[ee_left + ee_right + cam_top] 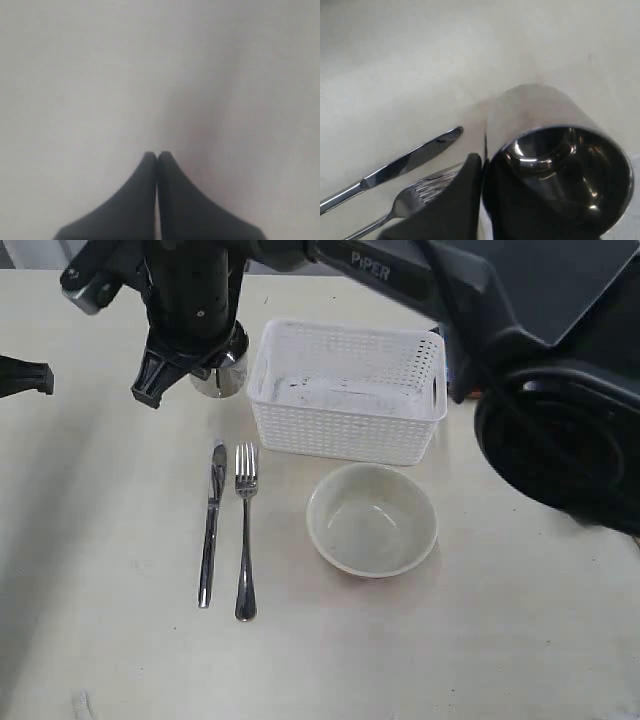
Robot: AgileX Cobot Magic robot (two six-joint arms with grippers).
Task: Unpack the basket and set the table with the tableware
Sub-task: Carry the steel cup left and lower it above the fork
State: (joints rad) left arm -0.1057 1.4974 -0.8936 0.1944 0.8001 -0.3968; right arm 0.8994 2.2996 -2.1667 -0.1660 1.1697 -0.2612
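Right wrist view: pinching cup (540, 112) wall with right gripper (484, 161), one finger inside. Set down upright just beyond fork (422, 192) and knife (410, 162) tips, beside basket (345, 332); spread only once flat on table (395, 60). Leave left gripper (157, 156) pressed together, aside.

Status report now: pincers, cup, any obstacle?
Left pincer shut, empty, over table. Right pincer shut on steel cup rim, beside basket. Knife, fork, bowl already laid; nothing blocking.

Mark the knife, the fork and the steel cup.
knife (211, 525), exterior view, upper part of its handle
fork (245, 540), exterior view, middle of its handle
steel cup (535, 110), right wrist view, its outer wall
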